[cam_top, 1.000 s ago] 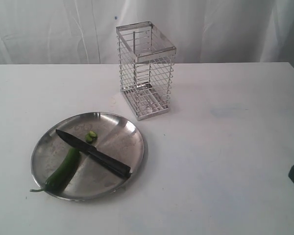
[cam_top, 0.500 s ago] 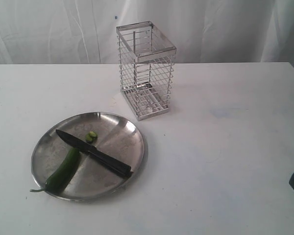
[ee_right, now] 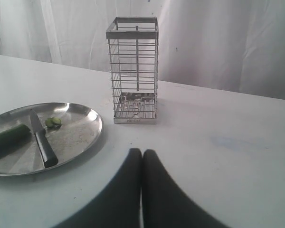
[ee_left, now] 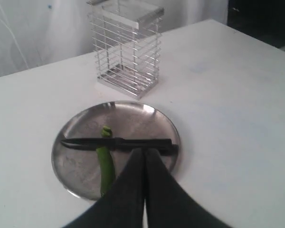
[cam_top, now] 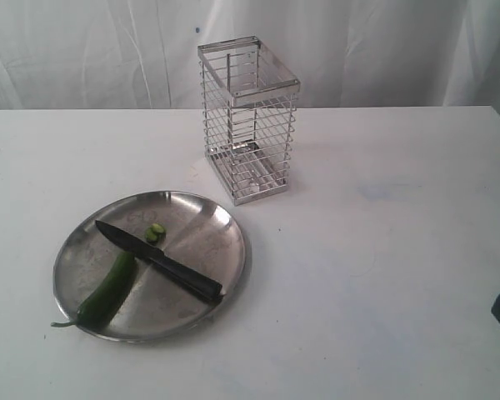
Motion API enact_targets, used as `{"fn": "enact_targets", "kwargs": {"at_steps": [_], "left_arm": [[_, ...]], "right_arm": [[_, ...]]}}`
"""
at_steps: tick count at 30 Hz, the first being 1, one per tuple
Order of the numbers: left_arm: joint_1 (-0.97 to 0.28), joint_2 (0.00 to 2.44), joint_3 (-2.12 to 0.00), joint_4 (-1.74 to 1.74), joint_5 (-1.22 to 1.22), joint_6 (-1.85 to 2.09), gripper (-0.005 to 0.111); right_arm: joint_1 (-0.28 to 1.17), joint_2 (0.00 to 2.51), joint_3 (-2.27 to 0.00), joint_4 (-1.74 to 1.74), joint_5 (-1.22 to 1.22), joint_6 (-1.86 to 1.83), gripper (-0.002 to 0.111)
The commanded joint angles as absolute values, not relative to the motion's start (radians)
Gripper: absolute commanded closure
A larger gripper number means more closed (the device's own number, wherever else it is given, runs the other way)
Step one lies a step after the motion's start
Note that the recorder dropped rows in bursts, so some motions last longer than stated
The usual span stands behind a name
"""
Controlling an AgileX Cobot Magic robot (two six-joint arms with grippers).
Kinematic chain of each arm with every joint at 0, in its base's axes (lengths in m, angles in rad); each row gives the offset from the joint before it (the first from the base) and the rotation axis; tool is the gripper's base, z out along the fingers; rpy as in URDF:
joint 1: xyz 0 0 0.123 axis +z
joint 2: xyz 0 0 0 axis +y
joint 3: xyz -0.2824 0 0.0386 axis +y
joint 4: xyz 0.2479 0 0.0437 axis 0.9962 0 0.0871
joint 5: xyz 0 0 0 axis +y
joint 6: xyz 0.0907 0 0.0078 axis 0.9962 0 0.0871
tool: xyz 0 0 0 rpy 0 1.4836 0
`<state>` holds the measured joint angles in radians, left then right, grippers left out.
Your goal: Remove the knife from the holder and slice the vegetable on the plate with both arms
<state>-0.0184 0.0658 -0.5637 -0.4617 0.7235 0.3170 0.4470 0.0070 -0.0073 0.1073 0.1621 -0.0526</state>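
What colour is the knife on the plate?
The knife is black all over, blade and handle. The exterior view shows it best.

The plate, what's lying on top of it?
On the plate lie the black knife, the green chili beside it, and small cut green pieces. The steel under the knife and chili is covered. The wire holder stands off the plate.

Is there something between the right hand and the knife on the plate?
Nothing visible. In the right wrist view, only bare table lies between the shut right hand and the plate where the knife rests. The holder stands off to one side.
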Motion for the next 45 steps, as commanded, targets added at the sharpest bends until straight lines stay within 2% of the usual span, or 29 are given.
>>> {"fn": "enact_targets", "kwargs": {"at_steps": [1,10,18,20,24,42,45], "left_arm": [[-0.023,0.059,-0.469,-0.489,0.498,0.313,0.107],[-0.023,0.004,-0.219,-0.345,0.213,0.301,0.107],[-0.023,0.0,0.0,-0.183,-0.052,0.007,0.107],[-0.023,0.0,0.0,-0.159,-0.093,-0.022,0.107],[-0.023,0.0,0.0,-0.149,-0.027,-0.022,0.107],[-0.023,0.0,0.0,-0.149,-0.007,-0.022,0.107],[-0.023,0.0,0.0,-0.149,0.071,-0.022,0.107]], "right_arm": [[0.439,0.0,0.0,0.108,0.167,-0.048,0.108],[0.439,0.0,0.0,0.108,0.167,-0.048,0.108],[0.439,0.0,0.0,0.108,0.167,-0.048,0.108],[0.439,0.0,0.0,0.108,0.167,-0.048,0.108],[0.439,0.0,0.0,0.108,0.167,-0.048,0.108],[0.439,0.0,0.0,0.108,0.167,-0.048,0.108],[0.439,0.0,0.0,0.108,0.167,-0.048,0.108]]}}
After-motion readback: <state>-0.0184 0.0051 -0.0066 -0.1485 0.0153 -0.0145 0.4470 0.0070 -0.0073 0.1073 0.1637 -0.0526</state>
